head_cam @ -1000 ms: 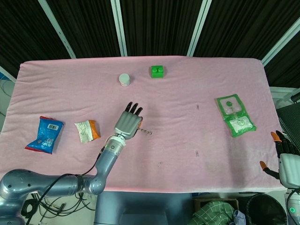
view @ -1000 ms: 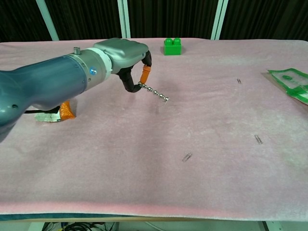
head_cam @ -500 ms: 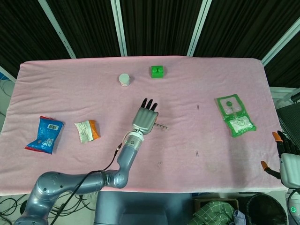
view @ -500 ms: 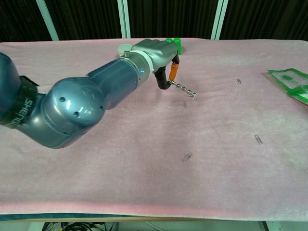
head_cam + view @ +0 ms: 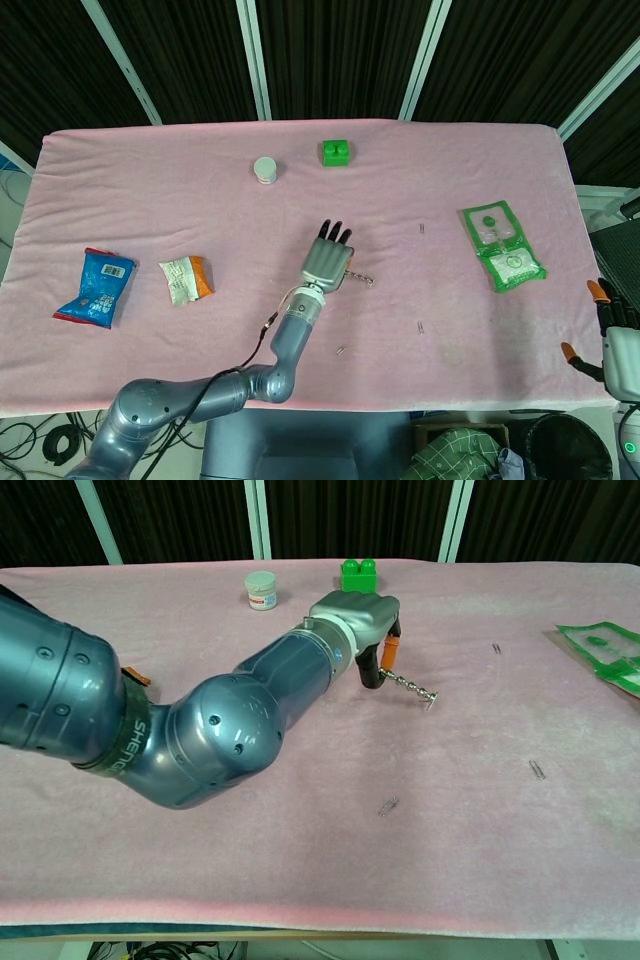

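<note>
Left hand (image 5: 366,620): fingers curled, pinching one end of a small metal screw (image 5: 412,687); the screw sticks out rightward, its free end over the pink-covered desk (image 5: 150,180) near centre. Right hand (image 5: 612,335): off the desk's right edge, fingers apart, holding nothing. Paper clip (image 5: 388,806): lying nearer the front edge.

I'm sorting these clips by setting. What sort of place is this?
Probably a robot lab test bench, not a home: a table under a pink cloth, dark panelled walls behind, and unrelated test items scattered about, such as a green brick, snack packets and paper clips.
</note>
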`<action>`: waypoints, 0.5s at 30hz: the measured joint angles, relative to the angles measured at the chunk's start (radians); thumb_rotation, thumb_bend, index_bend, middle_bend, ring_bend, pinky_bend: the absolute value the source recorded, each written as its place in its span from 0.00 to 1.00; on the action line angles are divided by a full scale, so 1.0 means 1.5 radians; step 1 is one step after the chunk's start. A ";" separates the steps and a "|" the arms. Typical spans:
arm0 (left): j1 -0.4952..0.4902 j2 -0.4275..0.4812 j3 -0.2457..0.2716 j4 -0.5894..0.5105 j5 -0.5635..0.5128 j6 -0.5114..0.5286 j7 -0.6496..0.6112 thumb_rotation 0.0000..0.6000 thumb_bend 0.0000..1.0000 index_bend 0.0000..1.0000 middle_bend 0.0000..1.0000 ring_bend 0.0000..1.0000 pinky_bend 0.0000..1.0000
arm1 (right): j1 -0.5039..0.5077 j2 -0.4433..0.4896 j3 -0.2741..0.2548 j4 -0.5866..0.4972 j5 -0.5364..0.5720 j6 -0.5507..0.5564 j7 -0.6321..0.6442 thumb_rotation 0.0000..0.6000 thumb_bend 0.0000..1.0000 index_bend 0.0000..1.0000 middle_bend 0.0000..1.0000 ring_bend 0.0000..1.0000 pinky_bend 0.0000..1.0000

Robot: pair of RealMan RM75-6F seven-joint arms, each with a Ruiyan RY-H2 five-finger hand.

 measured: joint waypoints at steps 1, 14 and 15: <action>-0.001 -0.004 -0.001 0.004 0.000 -0.002 -0.001 1.00 0.47 0.61 0.14 0.00 0.00 | 0.000 0.000 0.000 0.000 0.000 0.000 0.000 1.00 0.14 0.00 0.03 0.12 0.21; -0.007 -0.031 -0.009 0.021 -0.010 -0.013 0.020 1.00 0.45 0.57 0.13 0.00 0.00 | -0.002 0.004 -0.001 -0.005 -0.003 0.002 0.001 1.00 0.14 0.00 0.03 0.12 0.21; -0.007 -0.031 -0.009 0.019 -0.012 -0.013 0.023 1.00 0.44 0.55 0.12 0.00 0.00 | -0.002 0.004 -0.001 -0.005 -0.003 0.002 0.001 1.00 0.14 0.00 0.03 0.12 0.21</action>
